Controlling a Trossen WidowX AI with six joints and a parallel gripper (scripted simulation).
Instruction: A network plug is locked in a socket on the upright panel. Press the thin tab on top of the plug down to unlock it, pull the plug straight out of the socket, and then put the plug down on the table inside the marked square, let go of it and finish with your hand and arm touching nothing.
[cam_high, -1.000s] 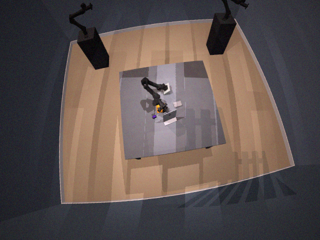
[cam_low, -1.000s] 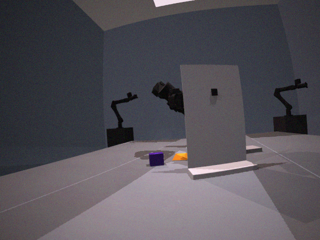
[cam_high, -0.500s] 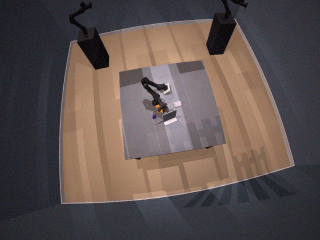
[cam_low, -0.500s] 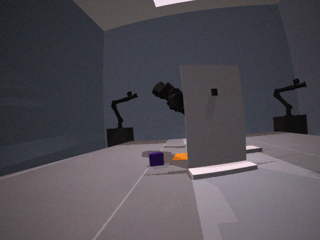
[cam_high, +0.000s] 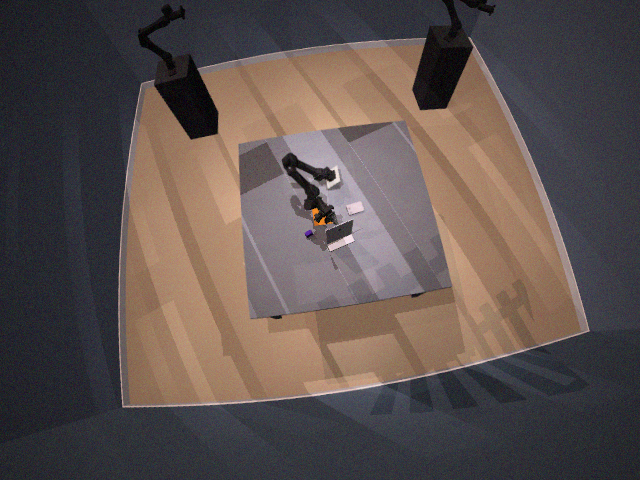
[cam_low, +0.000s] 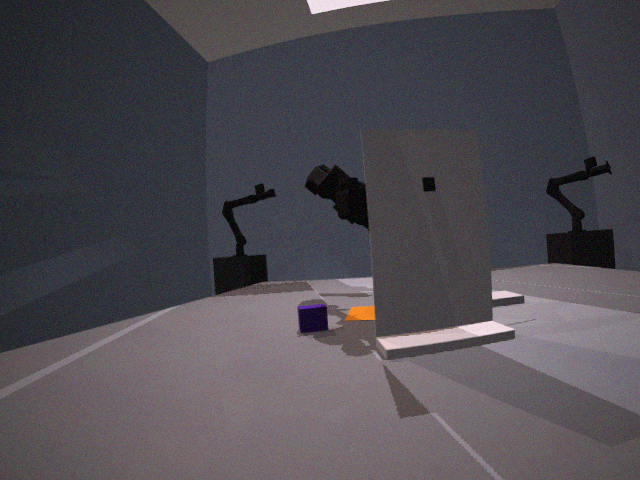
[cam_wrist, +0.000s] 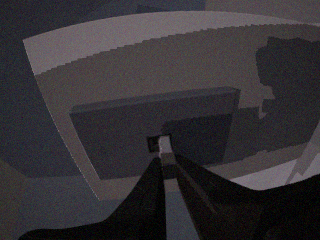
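Two-fingered grip, clenched on the small plug (cam_wrist: 169, 159) at the tips of the pincer (cam_high: 331, 221) (cam_wrist: 167, 162). Directly ahead of the pincer, facing the upright panel (cam_high: 336, 233) (cam_low: 429, 248) (cam_wrist: 115, 140), with the dark socket (cam_low: 428, 183) (cam_wrist: 152, 145) just beyond the fingertips. Cannot tell how deep in the socket, or whether unlocked. Above the table (cam_high: 284, 268) (cam_low: 206, 387), reaching in from behind on the arm (cam_high: 305, 178) (cam_low: 351, 201); in the exterior view, largely hidden by the panel. Near the pincer, partly covered by the arm from above, marked on the table in orange: the square (cam_high: 315, 223) (cam_low: 360, 313). To one side of the pincer, standing on the table near that square: a purple block (cam_high: 309, 233) (cam_low: 312, 318). To the opposite side, lying flat: a pale slab (cam_high: 354, 208) (cam_low: 508, 298). Well apart from the pincer, beyond the table: two dark pedestals (cam_high: 188, 100) (cam_low: 240, 273).
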